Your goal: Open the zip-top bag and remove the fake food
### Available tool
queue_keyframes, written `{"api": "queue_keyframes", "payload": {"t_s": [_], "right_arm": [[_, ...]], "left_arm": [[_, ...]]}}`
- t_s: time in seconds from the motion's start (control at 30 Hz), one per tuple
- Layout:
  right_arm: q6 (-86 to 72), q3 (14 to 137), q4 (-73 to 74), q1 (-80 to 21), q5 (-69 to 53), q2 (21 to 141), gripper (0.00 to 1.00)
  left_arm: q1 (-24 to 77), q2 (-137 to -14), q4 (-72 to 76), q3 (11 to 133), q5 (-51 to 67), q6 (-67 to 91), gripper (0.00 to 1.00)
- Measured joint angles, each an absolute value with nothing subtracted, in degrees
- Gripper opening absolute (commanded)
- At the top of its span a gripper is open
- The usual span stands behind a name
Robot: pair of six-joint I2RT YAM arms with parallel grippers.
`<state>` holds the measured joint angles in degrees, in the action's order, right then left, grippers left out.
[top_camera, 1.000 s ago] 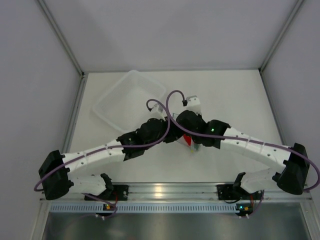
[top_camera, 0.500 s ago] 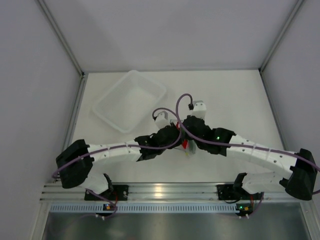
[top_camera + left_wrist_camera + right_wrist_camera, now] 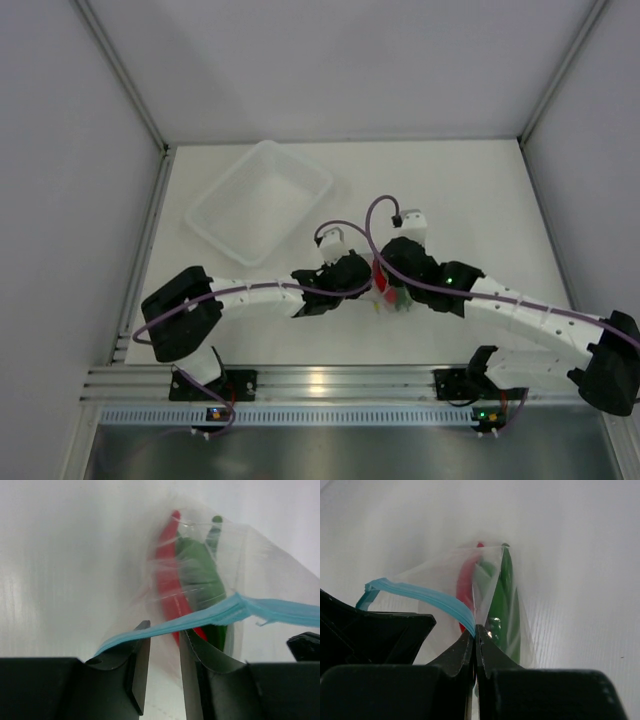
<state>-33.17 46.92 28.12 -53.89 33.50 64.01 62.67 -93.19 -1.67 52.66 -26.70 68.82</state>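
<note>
The zip-top bag (image 3: 388,296) is held between my two grippers just near of the table's middle. In the left wrist view the clear bag (image 3: 260,565) hangs with its blue zip strip (image 3: 225,612) running across my left gripper (image 3: 164,630), whose jaws stand apart with the strip over their tips. A red chili (image 3: 167,570) and green chilies (image 3: 200,575) lie inside. My right gripper (image 3: 475,630) is shut on the end of the zip strip (image 3: 420,594); the red chili (image 3: 466,587) and a green one (image 3: 504,600) show beyond it.
A larger clear rigid tub (image 3: 258,200) stands at the back left of the white table. The left gripper's black body (image 3: 370,635) sits close beside the right fingers. Grey walls enclose the table on three sides.
Both grippers have moved down and a little nearer, carrying the bag along. The left arm has come further down towards the table.
</note>
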Motion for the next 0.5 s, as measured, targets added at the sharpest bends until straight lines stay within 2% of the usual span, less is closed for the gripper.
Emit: {"api": "queue_keyframes", "payload": {"t_s": [0.2,0.33,0.5], "right_arm": [[-30.48,47.46,31.14,-52.58,31.79,63.96,0.0],[-30.48,47.57,28.14,-52.47,23.77,63.05,0.0],[-34.94,44.23,18.72,-52.42,13.45,58.78,0.0]], "left_arm": [[62.67,-94.74,-6.28,54.24,-29.56,68.71,0.34],[61.8,-93.51,-10.07,54.63,-32.01,67.13,0.34],[58.3,-86.32,-12.78,53.89,-32.91,63.86,0.35]]}}
